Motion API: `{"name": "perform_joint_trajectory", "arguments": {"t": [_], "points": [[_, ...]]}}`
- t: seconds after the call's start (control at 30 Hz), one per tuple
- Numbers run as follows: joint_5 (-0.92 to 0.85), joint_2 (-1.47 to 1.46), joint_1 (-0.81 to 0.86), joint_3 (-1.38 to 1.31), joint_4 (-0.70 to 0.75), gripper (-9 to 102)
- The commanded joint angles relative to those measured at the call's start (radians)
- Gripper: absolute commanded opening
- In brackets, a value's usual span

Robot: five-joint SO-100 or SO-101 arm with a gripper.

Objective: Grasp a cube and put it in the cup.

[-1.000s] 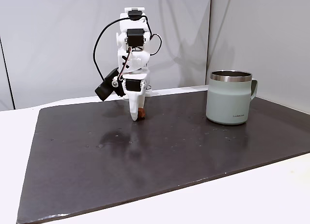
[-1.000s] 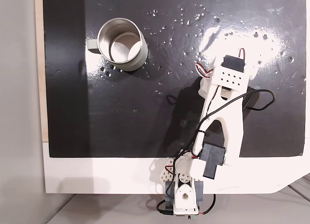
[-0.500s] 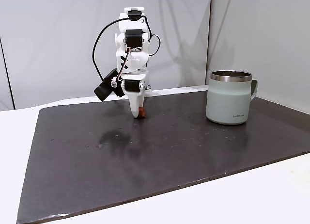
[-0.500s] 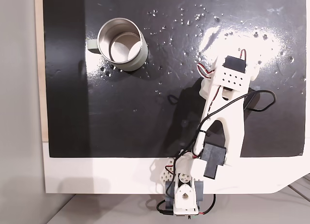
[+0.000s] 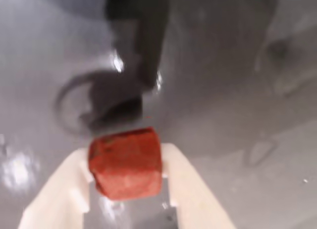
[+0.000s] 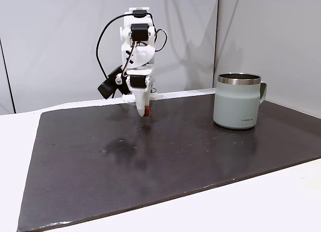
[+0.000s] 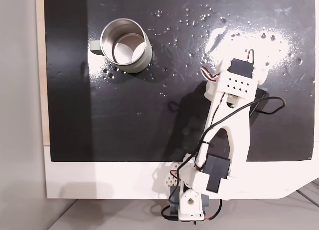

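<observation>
The small brick-red, roughly cube-shaped block is sitting between the two pale cream fingers of the white printed gripper, which are pressing on its left and right faces in the wrist view. The gripper is clamping the cube near the fingertips, so the hold looks shallow, though the picture is too blurred to judge how much pad is bearing on it. In a fixed view from the side, the cube is hanging at the tip of the downward-pointing gripper, apparently just clear of the dark slate-grey mat rather than resting on it.

The large pale grey-green insulated mug with a bare steel rim and side handle is standing upright on the same mat, well apart from the gripper and to its right in that side view. From above, the mug is lying up and to the left of the white arm, its mouth open and unobstructed.

The coming move is turning on that offset: the rim is sitting well above the held cube, so the arm is likely needing to lift first, then swing across until the cube is over the opening. A low sweep risks knocking the cube against the mug's side.
</observation>
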Motion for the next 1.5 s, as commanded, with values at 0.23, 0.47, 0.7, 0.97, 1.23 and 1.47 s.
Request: {"name": "perform_joint_trajectory", "arguments": {"t": [0.23,0.47,0.7,0.97,1.23,1.47], "points": [[-0.018,0.238,-0.060,-0.120,0.123,5],[-0.021,0.380,-0.115,-0.218,0.218,5],[-0.009,0.445,-0.173,-0.322,0.301,5],[-0.003,0.436,-0.206,-0.413,0.311,5],[0.021,0.327,-0.334,-0.627,0.319,4],[0.026,0.198,-0.463,-0.782,0.302,4]]}}
